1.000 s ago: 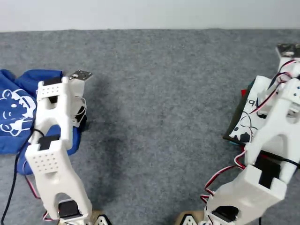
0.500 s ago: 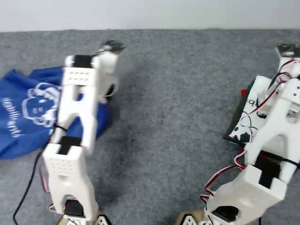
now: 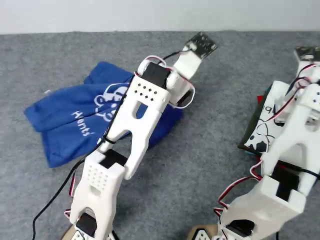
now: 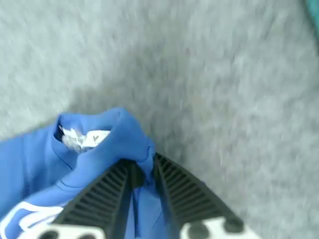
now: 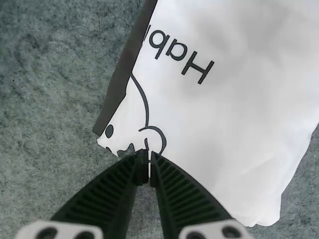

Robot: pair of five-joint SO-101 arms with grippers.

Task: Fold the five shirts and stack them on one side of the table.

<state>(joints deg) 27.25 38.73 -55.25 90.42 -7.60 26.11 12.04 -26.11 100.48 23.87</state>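
Shirts are seen in two places on one grey, felt-like desk (image 3: 215, 70). One royal-blue cotton shirt with white printed lettering and a cartoon figure (image 3: 65, 125) is spread, rumpled and partly doubled over, at about nine o'clock from the desk's middle. Its inner edge is drawn toward the middle, under one white plastic left arm (image 3: 132, 120), which is stretched from six o'clock toward one o'clock. In the left wrist view, the left jaws are clamped on a bunched fold of the blue shirt (image 4: 30, 164), just beside its collar, where one small white neck label (image 4: 82, 139) is turned outward.

One stack of folded garments is placed at three o'clock, at the desk's edge. It is topped by one white folded shirt with black lettering and a black cartoon outline (image 3: 265, 125). One dark layer (image 3: 248, 134) is exposed beneath it along the side toward the desk's middle, and thin slivers of red and teal are seen at the stack's edges. How many shirts are stacked cannot be counted.

One white plastic right arm (image 3: 290, 145) is held above this stack. The right jaws are pressed together, their tips at the edge of the white folded shirt (image 5: 224, 114). Whether cloth is caught between them cannot be told.
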